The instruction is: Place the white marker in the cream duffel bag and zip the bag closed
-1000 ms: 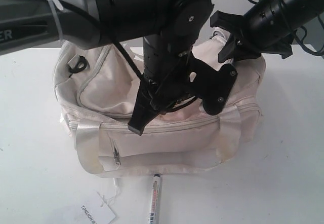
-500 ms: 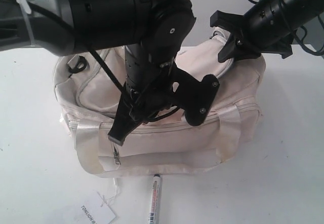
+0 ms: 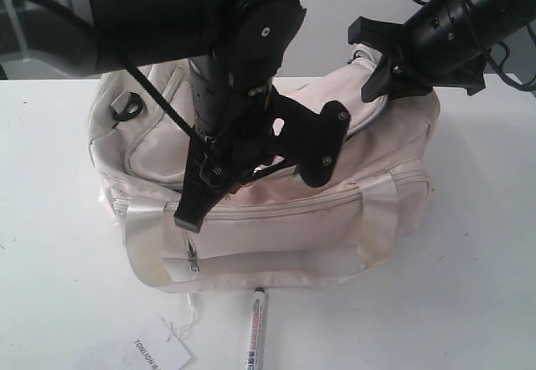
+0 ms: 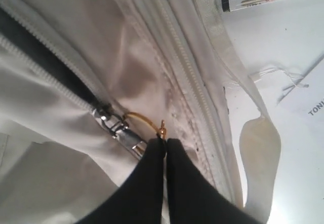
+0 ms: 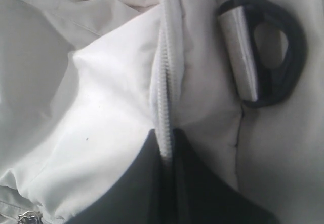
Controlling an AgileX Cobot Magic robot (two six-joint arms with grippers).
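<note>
Left gripper pinched shut on ring pull; zip part open. Right gripper clamps bag at its zip seam. Marker lies on table, just in front of bag. Step looks like unzipping. Next: run pull along track, widen mouth.

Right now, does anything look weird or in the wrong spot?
Yes. The white marker lies on the table in front of the cream duffel bag, not inside it, with a paper tag nearby. The bag's front handle strap has yellowish stains. The left jaws pinch the gold ring zip pull.
</note>
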